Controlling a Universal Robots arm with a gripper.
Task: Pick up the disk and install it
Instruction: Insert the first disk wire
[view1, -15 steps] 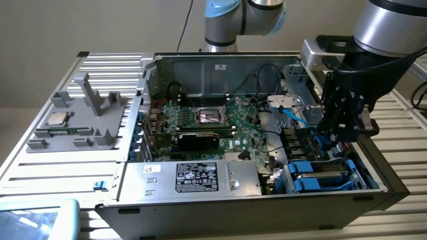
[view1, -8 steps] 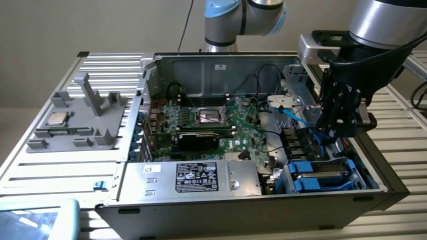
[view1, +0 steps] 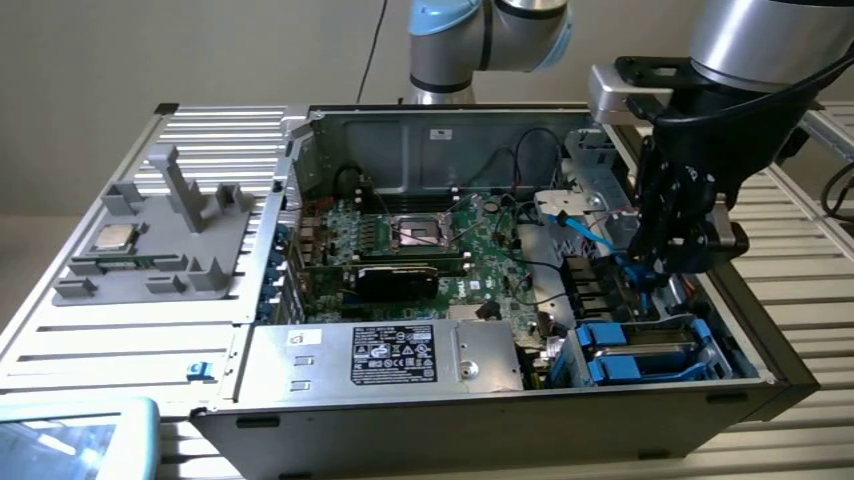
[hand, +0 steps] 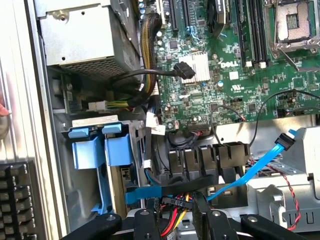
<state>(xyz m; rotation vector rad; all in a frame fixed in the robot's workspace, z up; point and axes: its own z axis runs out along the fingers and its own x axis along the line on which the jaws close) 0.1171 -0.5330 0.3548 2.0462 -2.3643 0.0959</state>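
Blue-framed, the disk (view1: 647, 358) lies flat in the near corner of the computer case (view1: 441, 432) on the exterior view's right, just nearer and lower than the gripper (view1: 671, 264), whose open-or-closed state I cannot tell.

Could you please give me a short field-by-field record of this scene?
case: open, motherboard exposed
tool: inside the case at the exterior view's right, above the blue carriers
blue carriers: slotted side by side in the case's corner
disk: cannot tell whether a carrier holds it
blue cable: runs beside the carriers
chip: on the grey fixture outside the case
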